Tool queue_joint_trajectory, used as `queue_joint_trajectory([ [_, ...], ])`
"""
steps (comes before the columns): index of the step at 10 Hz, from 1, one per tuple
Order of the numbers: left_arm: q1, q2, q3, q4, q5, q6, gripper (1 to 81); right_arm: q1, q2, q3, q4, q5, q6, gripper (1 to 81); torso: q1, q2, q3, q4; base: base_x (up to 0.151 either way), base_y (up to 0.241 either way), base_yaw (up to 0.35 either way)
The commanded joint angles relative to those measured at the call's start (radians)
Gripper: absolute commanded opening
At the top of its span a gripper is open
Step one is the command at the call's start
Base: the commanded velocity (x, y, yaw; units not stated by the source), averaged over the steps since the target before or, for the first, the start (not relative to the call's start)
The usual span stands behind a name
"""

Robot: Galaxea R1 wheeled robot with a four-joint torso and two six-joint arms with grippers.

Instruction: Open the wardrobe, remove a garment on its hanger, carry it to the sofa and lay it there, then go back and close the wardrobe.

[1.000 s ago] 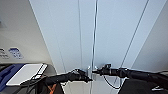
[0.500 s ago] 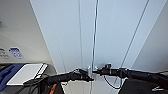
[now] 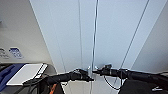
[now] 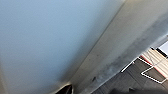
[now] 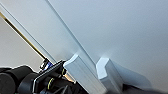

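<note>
The wardrobe [image 3: 112, 37] is right in front of me, tall and white. The seam between its two doors shows as a thin dark line. Two small white handles [image 3: 89, 68] [image 3: 96, 67] sit side by side at that seam. They appear large in the right wrist view [image 5: 80, 72] [image 5: 107, 71]. My left gripper [image 3: 88, 76] reaches in just below the left handle. My right gripper [image 3: 96, 71] is at the right handle. The left wrist view looks along the white door panel [image 4: 50, 37]. The garment, its hanger and the sofa are out of sight.
A white flat board [image 3: 25, 73] lies on a dark and blue surface at the lower left, beside the wardrobe. The pale wall [image 3: 15, 30] behind it carries small labels. Dark floor with white tape lines [image 4: 150, 72] runs along the wardrobe's base.
</note>
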Motion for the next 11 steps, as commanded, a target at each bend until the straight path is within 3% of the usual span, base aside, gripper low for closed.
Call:
queue_joint_trajectory([
  [1,-0.190,0.044,0.184,-0.011,-0.041,0.030,81.1,0.109,0.047,0.107,-0.002,-0.022,0.011,81.1,0.000,0.000,0.000,0.000,0.000,0.000,0.000],
  [11,-0.075,-0.105,0.388,0.006,-0.056,0.032,81.1,0.072,-0.034,0.225,-0.008,-0.025,0.009,81.1,0.003,0.002,-0.001,0.000,0.000,0.000,0.000],
])
